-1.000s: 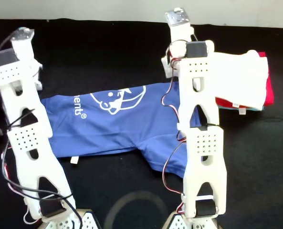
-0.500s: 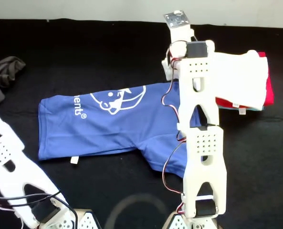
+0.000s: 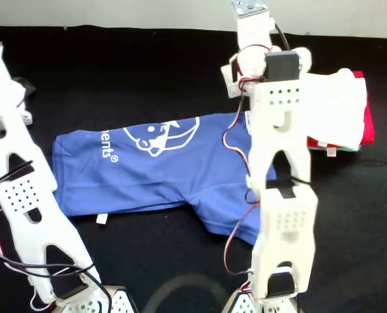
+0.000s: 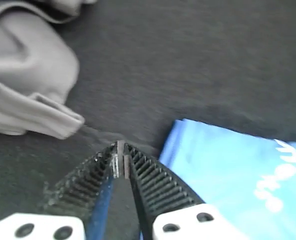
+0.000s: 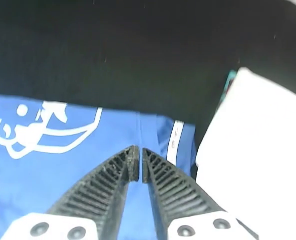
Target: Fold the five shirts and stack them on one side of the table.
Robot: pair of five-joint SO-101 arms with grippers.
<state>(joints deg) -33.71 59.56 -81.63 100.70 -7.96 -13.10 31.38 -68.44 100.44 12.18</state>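
Black tabletop point(image 3: 147, 65): blue shirt point(image 3: 147, 176) folded in half lengthwise, folded stack point(image 3: 337, 104) near the right edge; left gripper point(image 4: 120, 150) and right gripper point(image 5: 137, 152) with fingers closed, apparently empty.

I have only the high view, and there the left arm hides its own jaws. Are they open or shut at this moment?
Observer: The left gripper has its jaws shut, with nothing between them. It is over the bare black table, just off a corner of the blue shirt.
Operator: Thank you. Does any other cloth lie close to the tips on that side?
Observer: Yes. A crumpled grey garment lies near the tips, on the side away from the blue shirt. The jaws do not touch it.
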